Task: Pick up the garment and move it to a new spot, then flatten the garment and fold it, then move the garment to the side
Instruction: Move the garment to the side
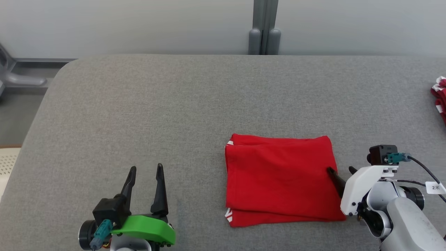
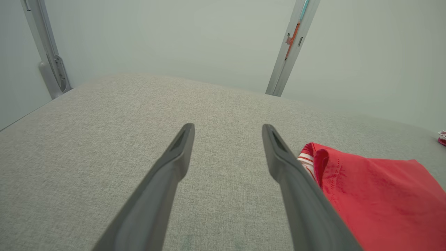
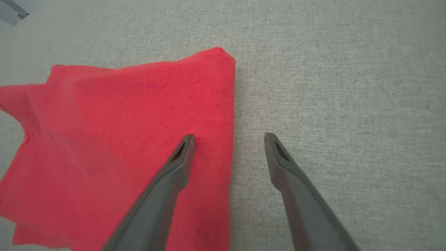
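Head view: the folded red garment (image 1: 280,179) lies flat as a neat rectangle on the grey counter (image 1: 156,104), right of centre in the lower half of the frame. White-striped trim peeps out at its left corners.
Right fingers: the right gripper (image 1: 340,169) is spread wide and holds nothing. In the right wrist view one finger (image 3: 174,167) is over the cloth just inside its edge and the other is over bare counter, so the pair straddles that edge.
Left fingers: the left gripper (image 1: 146,166) is likewise spread and empty, at the lower left of the frame, well apart from the garment.
Step in hand: judging by the tidy fold, what is left is shifting the bundle to the side.
How to do it well: work the outer finger under every layer at the edge before closing, so the pinch takes the whole stack. Then drag low and slowly. Bringing the left fingers to the opposite edge would likely keep both sides level.
Risk: catching only the top ply would probably peel the fold open.
Neighbour: a red-and-white cloth (image 1: 439,97) sits at the far right edge, so choose a spot clear of it.
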Controlling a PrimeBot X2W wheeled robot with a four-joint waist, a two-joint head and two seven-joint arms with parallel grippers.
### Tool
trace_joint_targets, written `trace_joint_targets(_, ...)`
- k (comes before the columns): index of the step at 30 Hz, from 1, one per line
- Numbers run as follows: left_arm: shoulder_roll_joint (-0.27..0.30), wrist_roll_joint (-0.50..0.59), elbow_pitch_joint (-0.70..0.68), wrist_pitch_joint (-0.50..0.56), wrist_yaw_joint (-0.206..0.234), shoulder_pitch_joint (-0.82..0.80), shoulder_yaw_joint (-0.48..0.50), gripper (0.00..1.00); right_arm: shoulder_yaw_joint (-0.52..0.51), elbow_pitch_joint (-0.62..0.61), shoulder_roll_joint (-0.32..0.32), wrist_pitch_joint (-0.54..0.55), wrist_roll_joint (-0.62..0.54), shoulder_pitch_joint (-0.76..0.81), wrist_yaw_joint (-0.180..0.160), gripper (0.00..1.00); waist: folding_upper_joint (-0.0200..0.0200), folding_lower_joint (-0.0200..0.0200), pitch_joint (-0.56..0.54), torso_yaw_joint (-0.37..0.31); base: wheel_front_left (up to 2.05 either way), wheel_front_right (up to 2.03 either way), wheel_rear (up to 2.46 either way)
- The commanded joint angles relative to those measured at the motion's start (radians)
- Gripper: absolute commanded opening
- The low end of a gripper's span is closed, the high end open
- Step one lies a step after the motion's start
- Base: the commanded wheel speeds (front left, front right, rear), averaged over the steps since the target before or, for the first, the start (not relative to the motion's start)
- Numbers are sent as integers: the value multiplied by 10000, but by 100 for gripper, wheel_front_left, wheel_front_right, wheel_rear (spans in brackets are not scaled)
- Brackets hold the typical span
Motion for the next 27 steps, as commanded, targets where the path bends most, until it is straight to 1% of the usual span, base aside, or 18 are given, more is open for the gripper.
trace_joint_targets(1, 12, 30, -43, 1, 13, -185, -20, 100, 33, 199, -59, 9, 64, -200, -3, 100, 0, 0, 308, 344, 0, 0, 0)
trace_joint_targets(5, 13, 10, -61, 1, 41, -217, 25, 100, 291, 823, -51, 21, 226, -457, -3, 100, 0, 0, 467, 542, 0, 0, 0)
trace_joint_targets(6, 13, 10, -67, 1, 43, -226, 39, 100, 367, 942, -65, -31, 259, -534, -3, 87, 0, 0, 496, 561, 0, 0, 0)
trace_joint_targets(7, 11, 10, -75, 1, 44, -235, 50, 100, 432, 1030, -78, -73, 284, -589, -3, 62, 0, 0, 517, 566, 0, 0, 0)
trace_joint_targets(8, 11, 10, -86, 1, 51, -243, 73, 100, 536, 1128, -74, -97, 298, -646, -3, 27, 0, 0, 537, 561, 0, 0, 0)
trace_joint_targets(9, 12, 14, -98, 1, 60, -241, 98, 100, 618, 1197, -75, -129, 312, -698, -3, 11, 0, 0, 552, 540, 0, 0, 0)
trace_joint_targets(10, 10, 35, -106, 1, 74, -234, 111, 100, 713, 1265, -101, -228, 251, -780, -3, 0, 0, 0, 573, 493, 0, 0, 0)
trace_joint_targets(14, 12, 59, -153, 1, 40, -278, 114, 100, 775, 1462, -158, -652, 227, -1176, -10, 0, 0, 0, 626, 145, 0, 0, 0)
trace_joint_targets(18, 11, 88, -190, 1, 12, -335, 68, 100, 774, 1603, -290, -1035, 121, -1544, -10, 0, 0, 0, 692, -509, 0, 0, 0)
trace_joint_targets(22, 13, 97, -263, 1, 28, -371, -22, 100, 724, 1648, -504, -1268, 86, -1883, -10, 0, 0, 0, 804, -1462, 0, 0, 0)
trace_joint_targets(27, 14, 216, -345, 1, -46, -604, -174, 100, 518, 1411, -931, -1377, 66, -2235, -10, 0, 0, 0, 1202, -2874, 0, 0, 0)
